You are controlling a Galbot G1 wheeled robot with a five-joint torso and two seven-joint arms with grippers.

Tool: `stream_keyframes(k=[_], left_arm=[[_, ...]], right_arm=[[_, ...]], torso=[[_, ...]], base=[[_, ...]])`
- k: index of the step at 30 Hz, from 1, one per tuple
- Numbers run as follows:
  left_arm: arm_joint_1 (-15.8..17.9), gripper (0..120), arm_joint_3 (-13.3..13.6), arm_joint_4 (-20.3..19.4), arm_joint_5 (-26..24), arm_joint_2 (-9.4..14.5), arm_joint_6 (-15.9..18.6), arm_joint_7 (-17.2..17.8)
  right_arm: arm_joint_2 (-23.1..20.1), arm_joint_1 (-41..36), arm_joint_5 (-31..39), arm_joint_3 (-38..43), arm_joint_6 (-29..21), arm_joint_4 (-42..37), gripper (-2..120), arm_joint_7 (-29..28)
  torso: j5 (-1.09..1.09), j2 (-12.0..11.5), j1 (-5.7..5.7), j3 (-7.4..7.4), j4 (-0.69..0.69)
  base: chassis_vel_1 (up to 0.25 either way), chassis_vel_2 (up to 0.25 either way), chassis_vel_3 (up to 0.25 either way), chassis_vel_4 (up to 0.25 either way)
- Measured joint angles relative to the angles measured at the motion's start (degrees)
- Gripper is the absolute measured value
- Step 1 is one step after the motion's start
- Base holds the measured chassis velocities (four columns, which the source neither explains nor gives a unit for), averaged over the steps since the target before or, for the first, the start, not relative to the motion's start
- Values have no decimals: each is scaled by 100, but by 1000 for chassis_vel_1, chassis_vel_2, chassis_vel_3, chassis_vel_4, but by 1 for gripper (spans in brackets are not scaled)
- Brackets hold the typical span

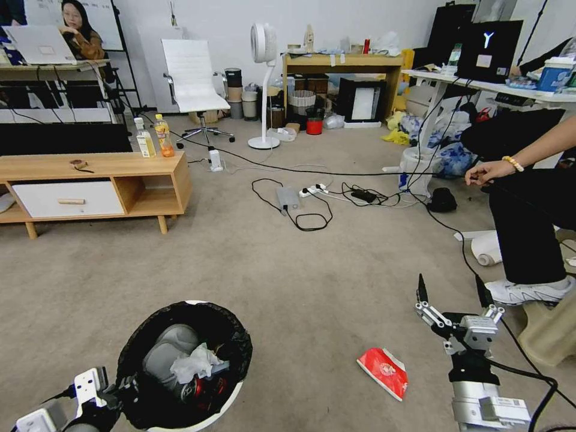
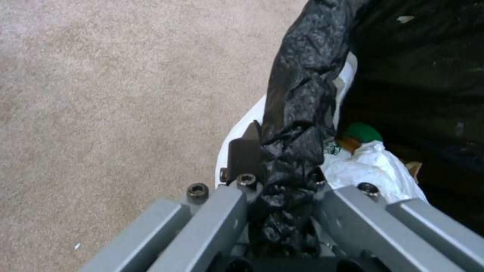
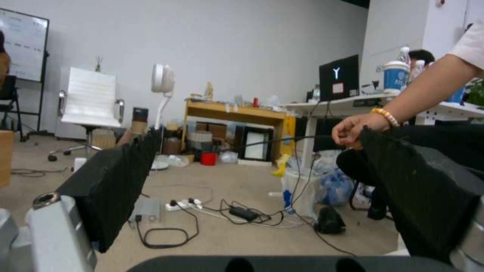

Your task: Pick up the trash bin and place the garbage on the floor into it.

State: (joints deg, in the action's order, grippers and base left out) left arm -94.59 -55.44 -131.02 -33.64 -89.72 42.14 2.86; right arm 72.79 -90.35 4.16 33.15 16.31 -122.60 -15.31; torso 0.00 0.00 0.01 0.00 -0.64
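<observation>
Head view: the trash bin point(image 1: 180, 369) sits low at the robot's left, its black liner holding white tissues point(image 1: 193, 363), a crushed red can point(image 1: 201, 390) and a grey crumpled mass. The left tool point(image 1: 117, 390) is clamped on the bin's left rim; the left wrist view shows its fingers point(image 2: 244, 156) pinching the bunched liner (a green bottle cap point(image 2: 364, 132) lies just inside). A flat red packet point(image 1: 384, 372) lies on the carpet to the right of the bin. The right tool point(image 1: 451, 294) hovers just right of the packet, spread wide, holding nothing.
</observation>
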Motion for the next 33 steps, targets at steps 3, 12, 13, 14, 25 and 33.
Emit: stream_keyframes(k=[3,12,13,14,25,33], left_arm=[[5,1,10,9,2,-3,0,0],[15,1,-24,31,2,35,0,-5],[16,1,-33,32,-2,42,0,-5],[17,1,-42,33,-7,52,0,-5],[5,1,-82,57,-2,46,0,-7],[6,1,-83,80,26,25,0,-12]], right_arm=[[-33,16,5,4,-67,8,100,1],[-544,63,541,-57,-1088,-111,100,-353],[-689,73,733,-86,-1329,-143,100,-398],[-1077,105,1212,-163,-1976,-247,100,-555],[-2250,720,3453,-714,-4645,-444,100,-1232],[-2626,1234,3930,-1297,-5504,201,100,-1164]], torso=[[0,0,0,0,0],[0,0,0,0,0],[1,0,0,0,-1],[0,0,0,0,1],[0,0,0,0,1],[1,0,0,0,1]], base=[[0,0,0,0],[0,0,0,0],[0,0,0,0],[0,0,0,0],[0,0,0,0],[0,0,0,0]])
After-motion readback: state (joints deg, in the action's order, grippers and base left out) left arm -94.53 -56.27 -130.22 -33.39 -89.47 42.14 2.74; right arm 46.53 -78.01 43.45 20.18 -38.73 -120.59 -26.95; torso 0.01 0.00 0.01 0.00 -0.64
